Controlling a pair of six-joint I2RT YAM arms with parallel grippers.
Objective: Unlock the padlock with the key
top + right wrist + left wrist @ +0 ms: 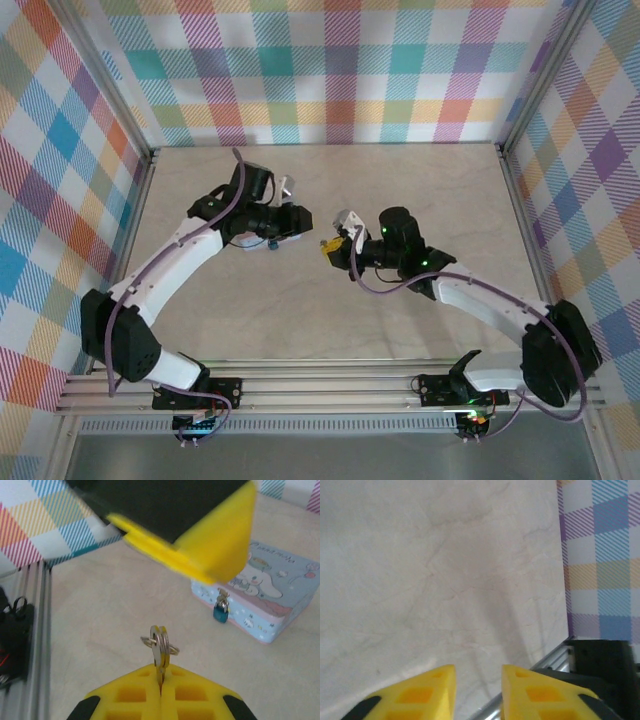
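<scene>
The pale beige table with a marble pattern (420, 580) carries everything. Above it the white and black left arm (170, 255) and the white and black right arm (480, 300) bend toward each other near the middle, and their ends are near but apart. The yellow-tipped left gripper (477, 690) has its fingers narrowly apart, with nothing between them, only bare table below. The pale-blue rectangular tin box with a cartoon lid (280, 605) lies flat on the table, beyond the right gripper (161, 682). The tiny dark-blue padlock with a small metal shackle (220, 612) hangs at the front wall of this tin. The right gripper is closed on the thin silvery-grey metal key (158, 652), which stands upright out of the yellow fingertips, well apart from the padlock
</scene>
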